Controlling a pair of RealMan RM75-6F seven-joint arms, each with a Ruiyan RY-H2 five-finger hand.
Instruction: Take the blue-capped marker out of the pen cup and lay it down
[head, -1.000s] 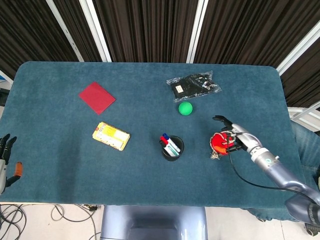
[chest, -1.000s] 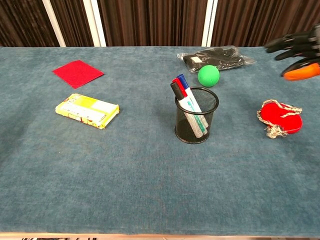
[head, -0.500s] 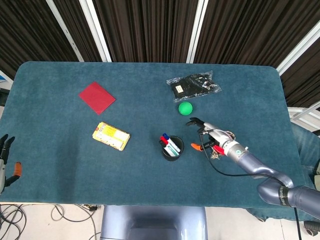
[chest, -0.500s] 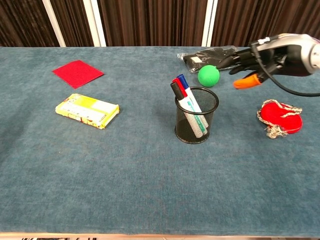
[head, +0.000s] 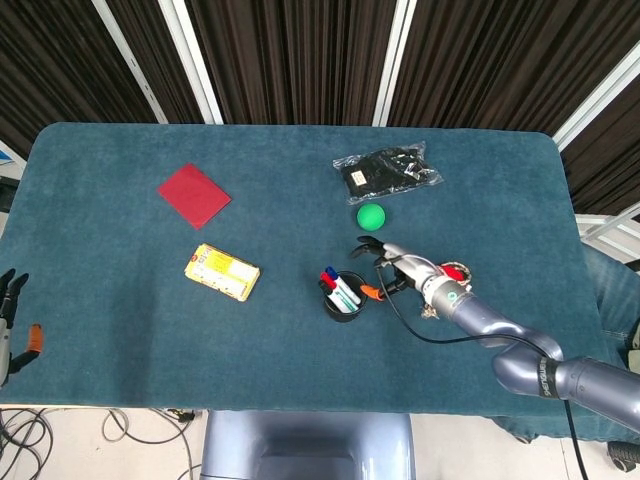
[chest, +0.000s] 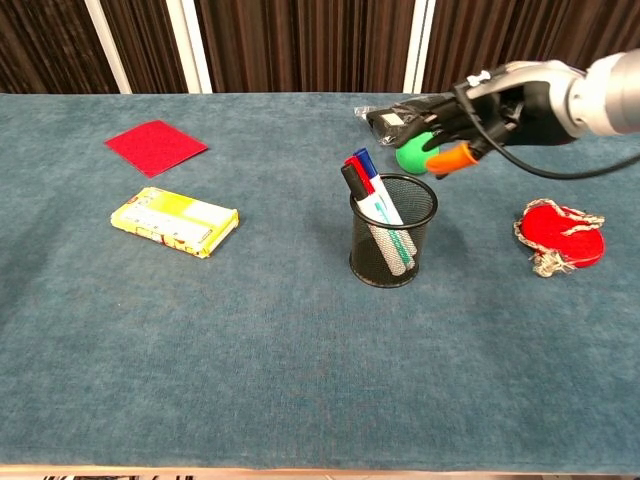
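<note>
A black mesh pen cup (head: 346, 297) (chest: 393, 232) stands near the table's middle and holds three markers. The blue-capped marker (head: 331, 273) (chest: 365, 161) leans out of it beside a red-capped and a black-capped one. My right hand (head: 388, 266) (chest: 470, 118) hovers just right of the cup, above its rim, fingers spread, holding nothing; its orange thumb tip (chest: 448, 158) points toward the cup. My left hand (head: 10, 318) hangs off the table's left edge, far from the cup, fingers apart and empty.
A green ball (head: 371, 216) (chest: 412, 154) lies behind the cup, partly hidden by my right hand in the chest view. A red pouch (head: 452, 272) (chest: 561, 234) lies to the right, a black bagged item (head: 387, 170) at the back, and a yellow box (head: 222, 271) and red cloth (head: 194, 194) on the left.
My right hand has swept leftward from over the red pouch to just right of the pen cup. The markers and my left hand have not moved.
</note>
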